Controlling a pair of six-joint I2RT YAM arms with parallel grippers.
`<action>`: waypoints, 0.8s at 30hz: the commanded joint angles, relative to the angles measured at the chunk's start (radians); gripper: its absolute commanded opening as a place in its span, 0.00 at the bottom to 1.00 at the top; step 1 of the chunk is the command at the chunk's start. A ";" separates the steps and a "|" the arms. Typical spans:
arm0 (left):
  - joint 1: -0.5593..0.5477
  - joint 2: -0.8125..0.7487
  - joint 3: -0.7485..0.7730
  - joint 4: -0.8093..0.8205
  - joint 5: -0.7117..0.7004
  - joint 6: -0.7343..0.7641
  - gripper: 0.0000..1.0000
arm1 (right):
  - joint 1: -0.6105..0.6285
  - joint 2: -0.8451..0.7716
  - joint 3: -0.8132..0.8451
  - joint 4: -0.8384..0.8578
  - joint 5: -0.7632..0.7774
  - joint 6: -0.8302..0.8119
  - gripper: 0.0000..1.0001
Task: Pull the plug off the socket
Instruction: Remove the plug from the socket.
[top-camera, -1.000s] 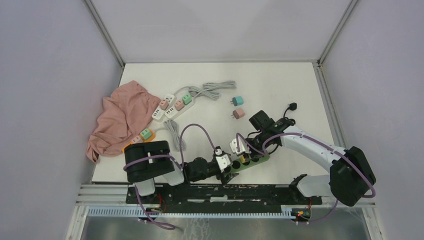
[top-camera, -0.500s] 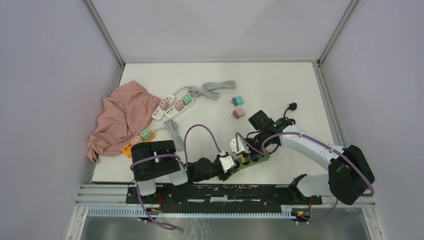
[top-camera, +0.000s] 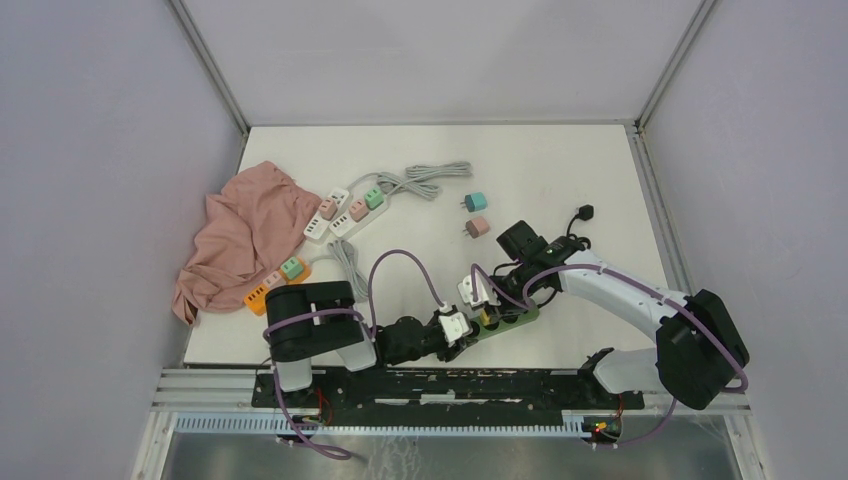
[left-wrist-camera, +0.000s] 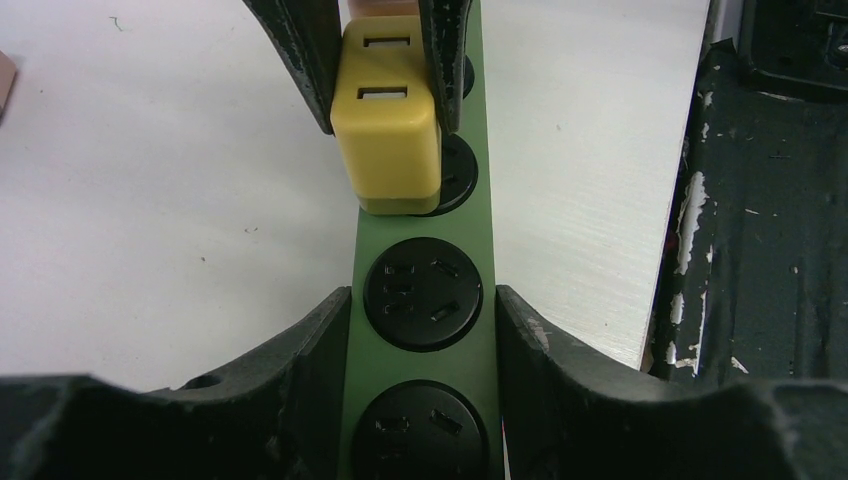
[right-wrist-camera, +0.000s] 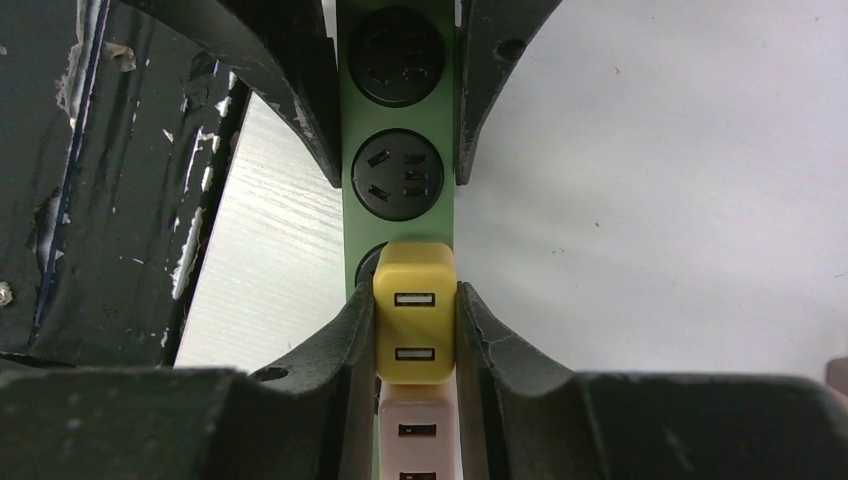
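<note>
**A:** Top view?
**B:** The green power strip (top-camera: 520, 320) lies at the table's (top-camera: 560, 180) 6 o'clock edge. The left gripper (top-camera: 468, 335) and right gripper (top-camera: 491, 310) meet over it. I'd judge nothing is pulled yet.
**A:** Left wrist?
**B:** Its jaws pinch the strip's smooth plastic sides. The boxy, matte yellow plug (left-wrist-camera: 388, 130) sits seated at 12 o'clock.
**A:** Right wrist?
**B:** Jaws squeeze the plug's flanks at 6 o'clock, with round black sockets (right-wrist-camera: 400, 178) towards 12. Only the pull remains.

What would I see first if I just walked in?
A yellow plug, pinched by the right tool, stands in a green strip at the near edge of the table. The left tool straddles that strip. Far left lies a crumpled pink cloth.
</note>
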 joint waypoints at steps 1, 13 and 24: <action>-0.002 0.041 0.017 -0.030 0.027 -0.013 0.03 | 0.010 -0.028 0.025 0.068 -0.197 0.097 0.00; 0.002 0.062 -0.003 -0.013 0.035 -0.033 0.03 | -0.120 -0.053 0.029 -0.081 -0.181 -0.070 0.00; 0.006 0.057 0.018 -0.033 0.066 -0.027 0.03 | 0.004 0.007 0.019 0.068 -0.290 0.122 0.00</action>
